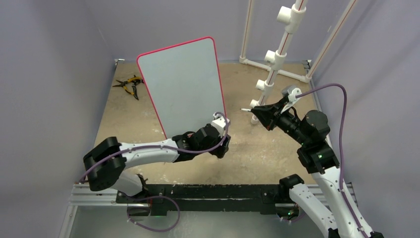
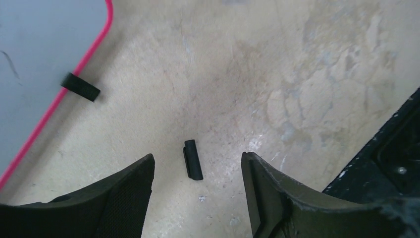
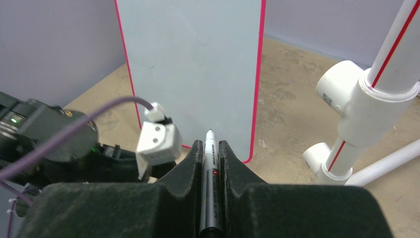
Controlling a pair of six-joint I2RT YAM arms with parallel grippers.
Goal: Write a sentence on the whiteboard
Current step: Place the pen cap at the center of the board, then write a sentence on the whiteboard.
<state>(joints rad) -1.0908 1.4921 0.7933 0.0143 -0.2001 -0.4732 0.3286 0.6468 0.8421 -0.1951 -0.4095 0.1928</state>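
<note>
The whiteboard (image 1: 181, 87) stands upright on the table, its red-pink rim all round and its face blank; no sentence shows on it. It fills the back of the right wrist view (image 3: 190, 64). My right gripper (image 1: 255, 111) is shut on a grey marker (image 3: 210, 168), whose uncapped tip points at the board from a short way off. My left gripper (image 1: 220, 144) is open and empty by the board's lower right corner. In the left wrist view a black marker cap (image 2: 193, 159) lies on the table between my open left fingers (image 2: 133, 183), beside the board's corner (image 2: 39, 44) and a black foot (image 2: 80, 87).
Yellow-and-black pliers (image 1: 130, 85) lie at the back left of the table. A white PVC pipe frame (image 1: 277, 54) stands at the back right, close to my right arm, and shows in the right wrist view (image 3: 366, 99). A black base rail (image 1: 198, 191) runs along the near edge.
</note>
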